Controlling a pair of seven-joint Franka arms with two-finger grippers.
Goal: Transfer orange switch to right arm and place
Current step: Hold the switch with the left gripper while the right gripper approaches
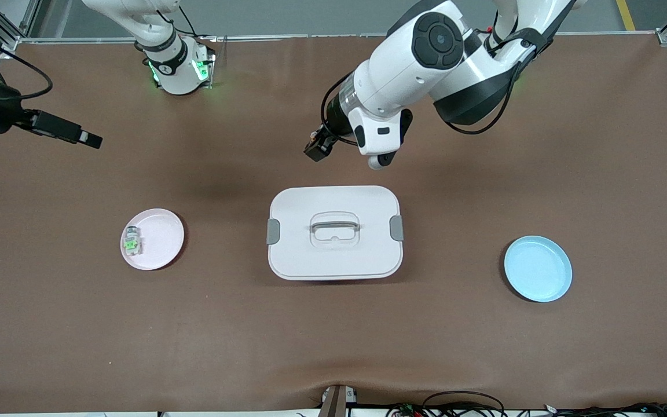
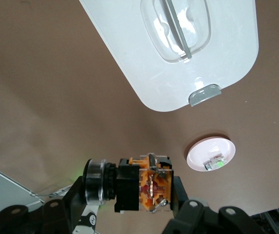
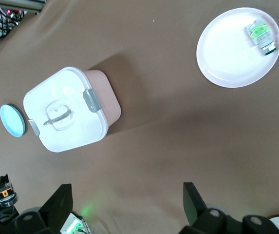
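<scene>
Left gripper (image 1: 317, 148) is hanging over bare table, above the white lidded box (image 1: 334, 231), toward the robots' bases, fingers clamped on the orange switch (image 2: 144, 184). Right gripper (image 1: 87, 138) is waiting over the table's right-arm end, well apart from the box, jaws spread wide, holding nothing.

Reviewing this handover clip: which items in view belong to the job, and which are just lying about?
Part of the job:
orange switch, held in the shut left gripper above the table
right gripper, open, waiting at its arm's end of the table

Lying about:
white lidded box
pink plate with green-marked block
blue plate
</scene>
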